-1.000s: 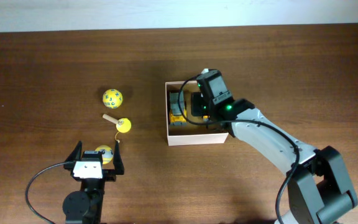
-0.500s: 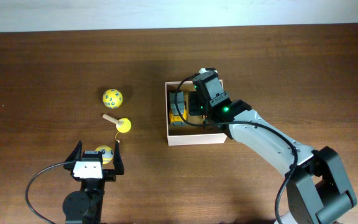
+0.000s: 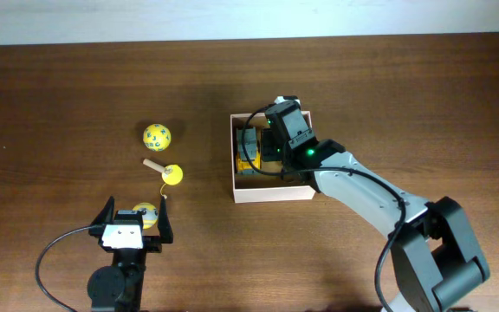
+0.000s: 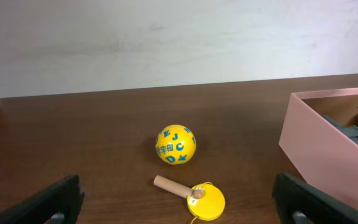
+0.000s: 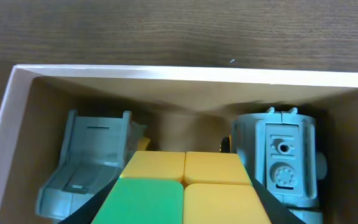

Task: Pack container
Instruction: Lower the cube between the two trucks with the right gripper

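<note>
The container (image 3: 272, 194), a shallow white-walled box, sits right of the table's centre. It also shows in the left wrist view (image 4: 319, 149) and the right wrist view (image 5: 166, 74). My right gripper (image 3: 277, 143) hangs over the container, shut on a yellow and green puzzle cube (image 5: 185, 180). Inside lie a grey and yellow toy vehicle (image 3: 247, 156) and grey toy parts (image 5: 92, 158) (image 5: 281, 158). My left gripper (image 3: 133, 227) is open at the front left, with a small yellow ball (image 3: 146, 211) on the table below it.
A yellow lettered ball (image 3: 157, 135) (image 4: 175, 144) and a yellow disc toy with a wooden handle (image 3: 171, 175) (image 4: 205, 200) lie on the table left of the container. The brown table reaches a white wall at the back.
My right gripper has shifted slightly left over the container with the cube in it. The left arm and the loose toys have not moved.
</note>
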Available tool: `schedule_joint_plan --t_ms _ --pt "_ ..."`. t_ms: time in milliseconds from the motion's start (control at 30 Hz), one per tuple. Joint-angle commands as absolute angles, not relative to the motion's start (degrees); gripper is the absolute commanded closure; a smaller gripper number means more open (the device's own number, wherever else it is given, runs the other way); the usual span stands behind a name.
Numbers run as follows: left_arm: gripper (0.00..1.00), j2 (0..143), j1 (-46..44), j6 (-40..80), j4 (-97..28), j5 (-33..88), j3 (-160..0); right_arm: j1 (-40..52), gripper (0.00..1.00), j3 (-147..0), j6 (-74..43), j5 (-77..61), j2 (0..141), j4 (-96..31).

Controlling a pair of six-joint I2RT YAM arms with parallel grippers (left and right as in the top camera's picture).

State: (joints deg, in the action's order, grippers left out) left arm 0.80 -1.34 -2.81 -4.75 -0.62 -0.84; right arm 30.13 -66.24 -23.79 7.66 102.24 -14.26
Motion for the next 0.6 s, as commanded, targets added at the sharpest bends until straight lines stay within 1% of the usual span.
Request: schedule_joint_plan --t_ms 0,433,500,567 --pt "0.01 0.62 -0.99 -3.73 -4.78 -0.16 -0.54 30.85 0.52 -68.25 -24.08 8.62 103.61 -13.85" --pt "0.01 0.62 -0.99 -3.73 -4.8 -0.19 -0.54 31.77 0.52 -69.56 -24.05 8.67 105.41 -12.36" --pt "0.01 0.62 -0.99 -3.73 -4.8 -0.16 -0.54 31.77 0.51 -69.73 -24.05 8.73 105.41 -12.36" --pt "0.01 0.62 -0.99 -3.73 -4.8 -0.16 -0.54 31.77 0.47 -69.73 -24.05 8.88 105.41 -12.36"
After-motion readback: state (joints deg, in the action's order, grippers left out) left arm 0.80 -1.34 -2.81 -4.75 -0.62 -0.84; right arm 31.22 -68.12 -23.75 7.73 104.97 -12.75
